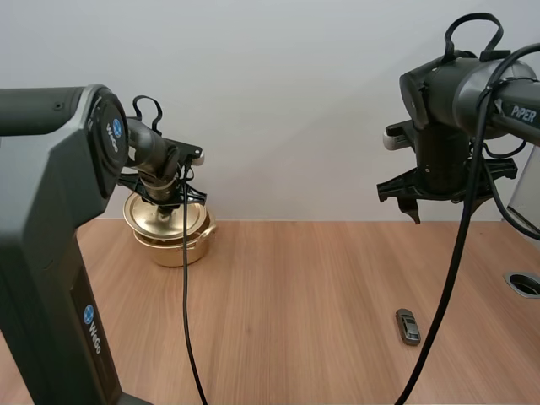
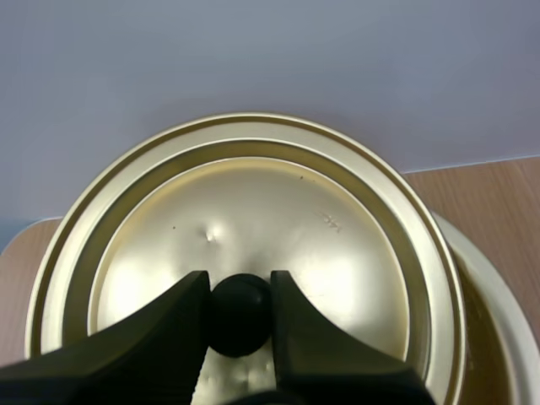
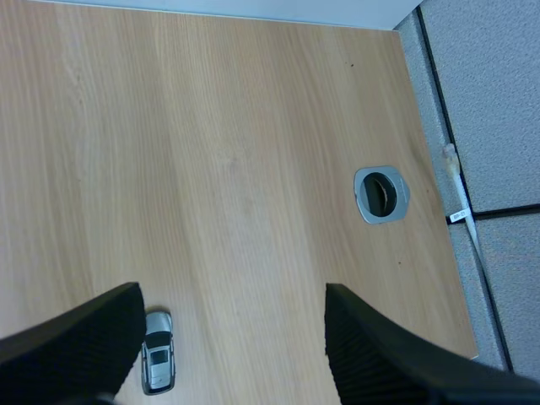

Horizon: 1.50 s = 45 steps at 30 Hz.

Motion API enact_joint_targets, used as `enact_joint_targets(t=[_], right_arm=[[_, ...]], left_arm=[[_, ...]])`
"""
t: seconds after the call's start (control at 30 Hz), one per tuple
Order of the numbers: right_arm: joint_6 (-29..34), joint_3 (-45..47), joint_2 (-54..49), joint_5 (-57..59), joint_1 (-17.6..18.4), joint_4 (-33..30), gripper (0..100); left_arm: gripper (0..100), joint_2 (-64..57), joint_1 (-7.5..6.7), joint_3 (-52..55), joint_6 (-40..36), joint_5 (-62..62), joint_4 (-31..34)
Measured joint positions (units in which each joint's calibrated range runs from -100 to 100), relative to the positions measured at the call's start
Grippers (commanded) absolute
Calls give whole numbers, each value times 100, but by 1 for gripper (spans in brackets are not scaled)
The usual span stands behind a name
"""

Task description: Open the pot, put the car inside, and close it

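At the far left of the light wooden table (image 1: 304, 287), the round black knob (image 2: 240, 325) of the shallow brass-coloured metal lid (image 2: 253, 202) is pinched between the 2 black fingers of the left gripper (image 2: 240, 287). The lid is seen tilted and off-centre over the brass-coloured metal pot (image 1: 173, 251), so the opening step is judged to be under way, not finished. A firm pinch should be held on the knob and the lid raised straight up until its rim is clear of the pot's rim. It should then be carried aside, away from the mouth, so that room is left for the drop. Dragging the lid sideways is best avoided, since the pot looks light and could be pushed or tipped. The right gripper (image 3: 232, 295) hangs well above the table with its 2 fingers spread wide. The small silver-grey toy car (image 3: 158, 363) lies on the bare wood below it, well apart from the pot.
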Motion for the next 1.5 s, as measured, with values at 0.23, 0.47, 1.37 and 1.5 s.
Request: enact_joint_targets(t=[0.23,0.47,1.37,1.5], right_arm=[[-143,0,0,0,0,643,100],[-212,348,0,-176,-202,1138,100],[-401,3759,39,-3954,-240,857,100],[-401,3759,356,-4429,-240,857,100]], left_arm=[[0,-841,0,-659,0,814,0],[0,-2008,0,-866,330,1287,-235],[0,-3349,0,-866,1384,4052,-1949],[0,-3457,0,-866,1512,4201,-1967]])
